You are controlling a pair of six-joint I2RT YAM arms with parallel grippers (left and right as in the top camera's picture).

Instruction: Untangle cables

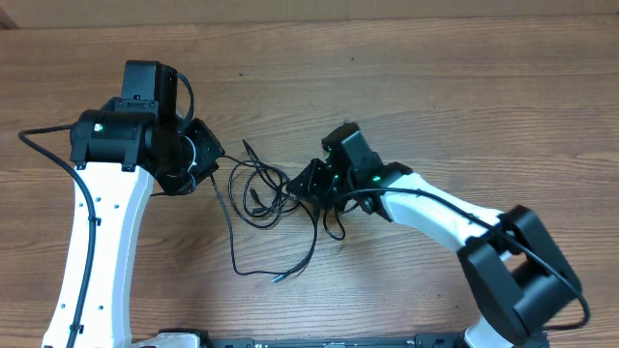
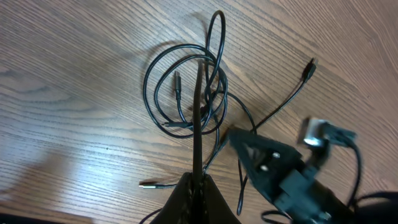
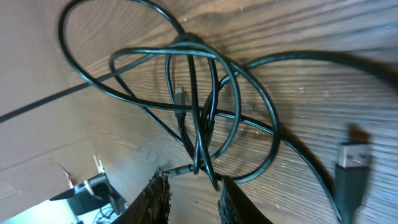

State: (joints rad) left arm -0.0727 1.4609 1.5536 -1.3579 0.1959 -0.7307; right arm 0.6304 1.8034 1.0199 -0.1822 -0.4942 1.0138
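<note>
The wooden table (image 1: 435, 87) fills the overhead view: pale brown planks, long straight grain, matte with a soft sheen. Over it, two arms. The left arm (image 1: 97, 242) is a smooth white link rising up the left side to a blocky black wrist bent in toward the middle. The right arm (image 1: 435, 213) sweeps in from the lower right corner, white shell, black joints, a green light glowing near its wrist.

Down to the left gripper (image 2: 197, 182): dark fingers pressed together, clamped on one strand of the cables (image 1: 256, 193), which runs taut and straight up from the tips. The right gripper (image 3: 193, 198) has ridged black fingers (image 3: 155, 199) standing a little apart, wood showing in the gap, with several strands dipping in between them.

The cables lie mid-table between the two grippers: thin, glossy black cord in overlapping oval loops, crossed at a knot, with loose tails trailing toward the near edge. Smallest of all, a flat rectangular plug (image 3: 351, 158), blurred, lies on the wood just right of the loops.
</note>
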